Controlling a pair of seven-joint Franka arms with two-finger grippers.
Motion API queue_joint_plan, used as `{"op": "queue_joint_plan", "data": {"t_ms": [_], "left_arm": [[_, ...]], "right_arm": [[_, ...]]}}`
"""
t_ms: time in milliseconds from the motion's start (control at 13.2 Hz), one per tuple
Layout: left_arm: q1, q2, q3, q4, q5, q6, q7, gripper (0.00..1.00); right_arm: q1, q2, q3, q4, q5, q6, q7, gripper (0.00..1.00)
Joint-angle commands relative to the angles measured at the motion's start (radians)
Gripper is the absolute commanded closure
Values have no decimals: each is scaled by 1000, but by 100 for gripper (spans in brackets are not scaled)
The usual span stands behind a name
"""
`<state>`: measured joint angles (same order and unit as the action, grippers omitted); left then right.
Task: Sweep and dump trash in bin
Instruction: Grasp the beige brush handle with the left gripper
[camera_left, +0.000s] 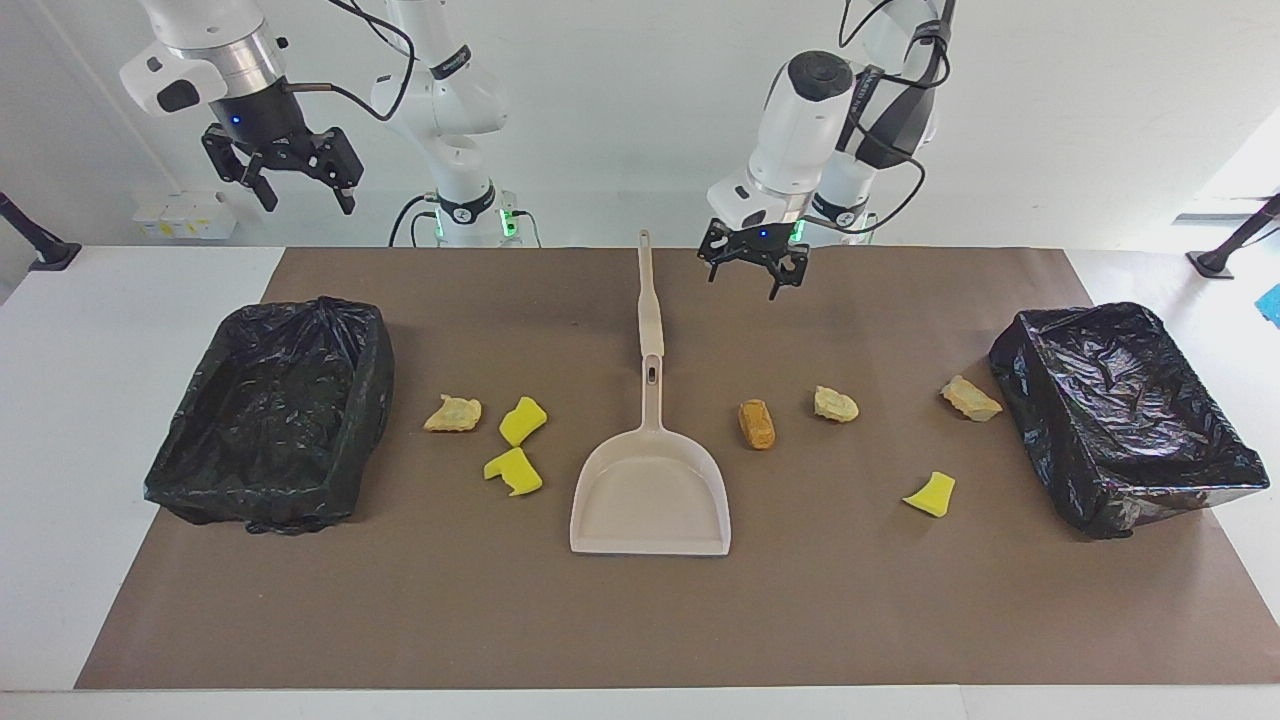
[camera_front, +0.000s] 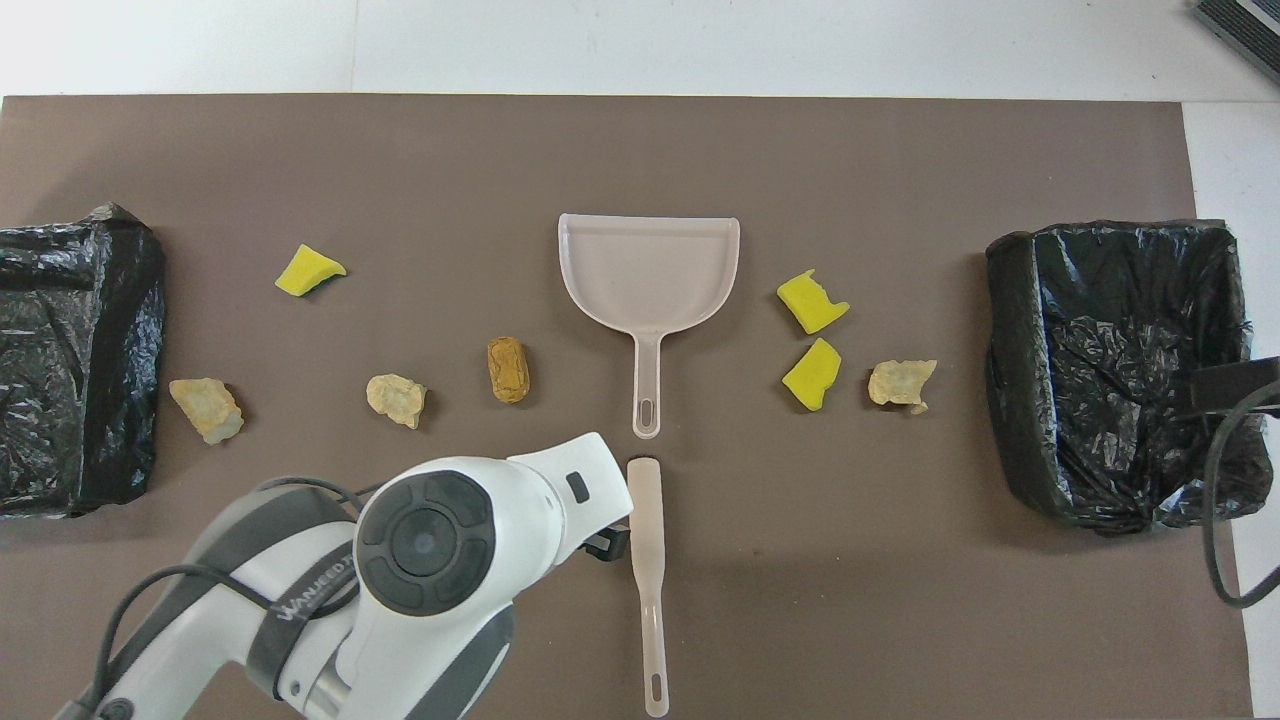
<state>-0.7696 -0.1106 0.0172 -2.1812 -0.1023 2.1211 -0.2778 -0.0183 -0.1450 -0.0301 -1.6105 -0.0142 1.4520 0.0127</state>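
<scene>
Several trash lumps lie on the brown mat. Toward the right arm's end are a tan piece (camera_left: 452, 413) and two yellow chunks (camera_left: 523, 420) (camera_left: 514, 472). Toward the left arm's end are an orange-brown piece (camera_left: 757, 423), two pale tan pieces (camera_left: 835, 404) (camera_left: 969, 398) and a yellow chunk (camera_left: 931, 494). A beige dustpan (camera_left: 650, 490) lies in the middle. A beige sweeper stick (camera_left: 648, 290) lies in line with its handle, nearer the robots. My left gripper (camera_left: 750, 278) is open, well above the mat beside the stick. My right gripper (camera_left: 290, 185) is open and raised high, waiting.
Two bins lined with black bags stand at the mat's ends, one at the right arm's end (camera_left: 375, 380) and one at the left arm's end (camera_left: 1020, 350). In the overhead view the left arm (camera_front: 450, 540) covers the mat next to the stick (camera_front: 650, 560).
</scene>
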Motion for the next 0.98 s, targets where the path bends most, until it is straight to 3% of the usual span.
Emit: {"op": "queue_joint_plan", "data": {"t_ms": [0, 379, 909], "left_arm": [[-95, -3, 18, -107, 3, 121, -61, 0], [-238, 38, 18, -150, 3, 196, -271, 0], [-306, 63, 18, -183, 3, 255, -345, 0]], "right_arm": [[-5, -16, -1, -14, 23, 4, -7, 0], [-5, -16, 1, -14, 23, 4, -7, 0], [-5, -16, 1, -13, 23, 4, -7, 0]]}}
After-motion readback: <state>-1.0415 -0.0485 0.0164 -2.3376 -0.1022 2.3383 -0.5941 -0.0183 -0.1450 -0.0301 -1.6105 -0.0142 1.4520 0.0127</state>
